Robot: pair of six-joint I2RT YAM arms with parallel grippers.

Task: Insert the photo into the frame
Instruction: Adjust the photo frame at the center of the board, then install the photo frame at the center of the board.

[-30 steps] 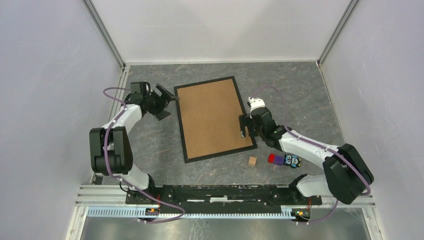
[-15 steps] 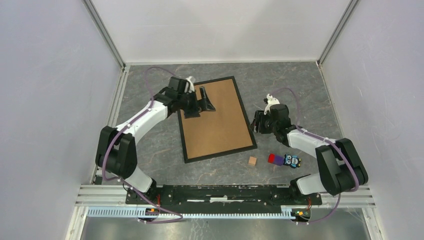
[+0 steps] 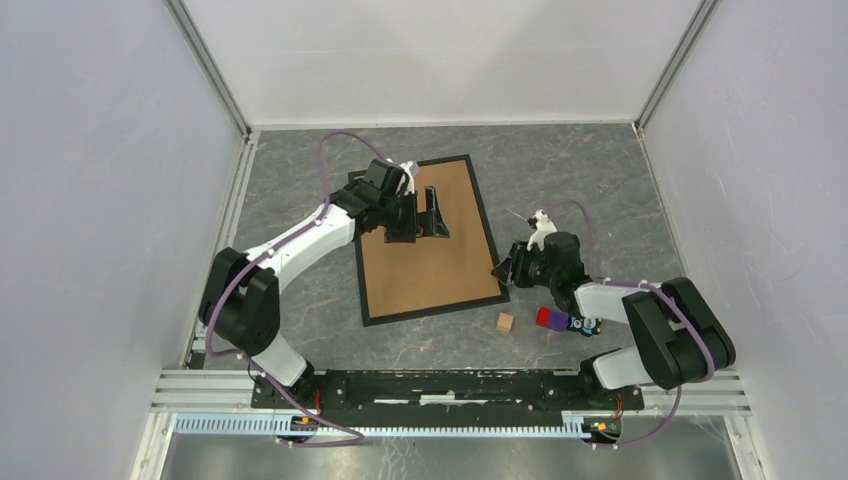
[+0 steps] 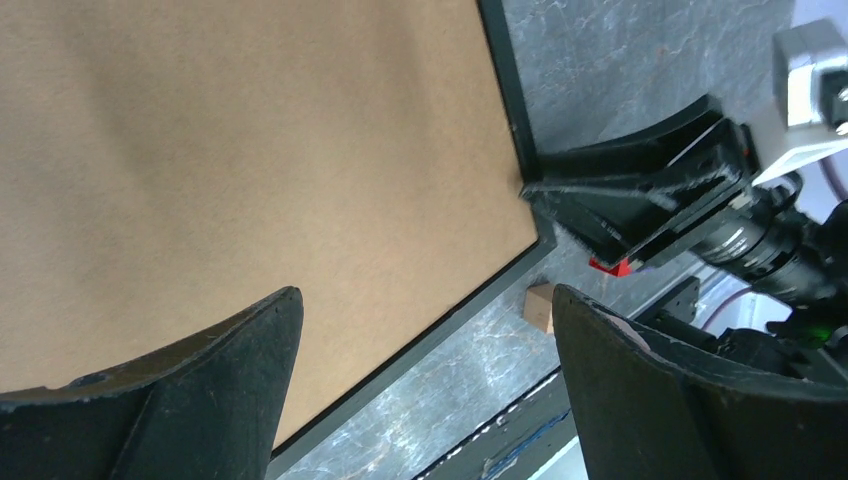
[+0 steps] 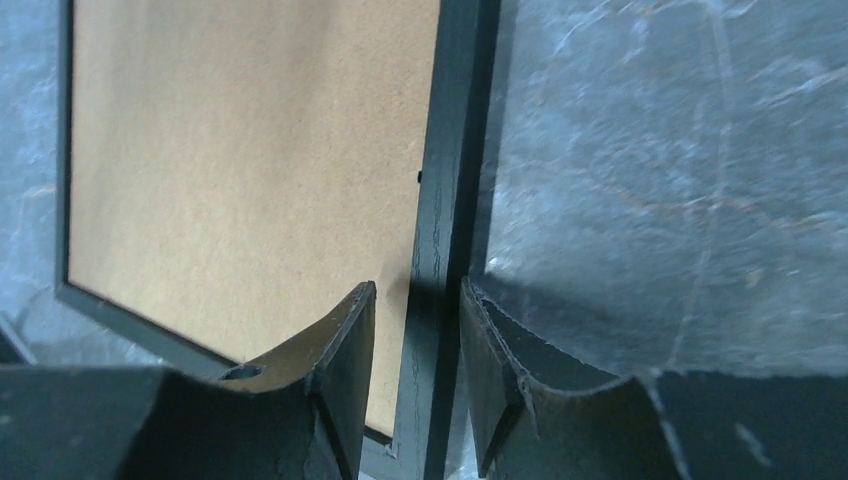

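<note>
— What are we seeing at the jaws?

— We are starting with the right gripper (image 5: 418,290). Its jaws are standing apart, astride the right-hand rail of the frame (image 5: 445,150), close to the frame's near right corner. The outer finger is lying against the rail. On the inner side a sliver of the brown board (image 5: 250,150) is showing between finger and rail, so we are not calling it a clamp.

— And the other one?

— The left gripper (image 4: 425,300) is hanging over the brown board with its jaws spread wide and holding nothing. Its fingertips are not touching the board.

— Where is the frame lying?

— We are finding it flat in the middle of the grey table (image 3: 600,190), with its long sides running away from the arms and its far end leaning a little to the left. The board is filling it from rail to rail.

— Anything around it?

— A small wooden cube (image 3: 505,321) is sitting just off the near right corner, apart from the frame. A red block (image 3: 545,318) is lying further right, beside the right arm.
</note>
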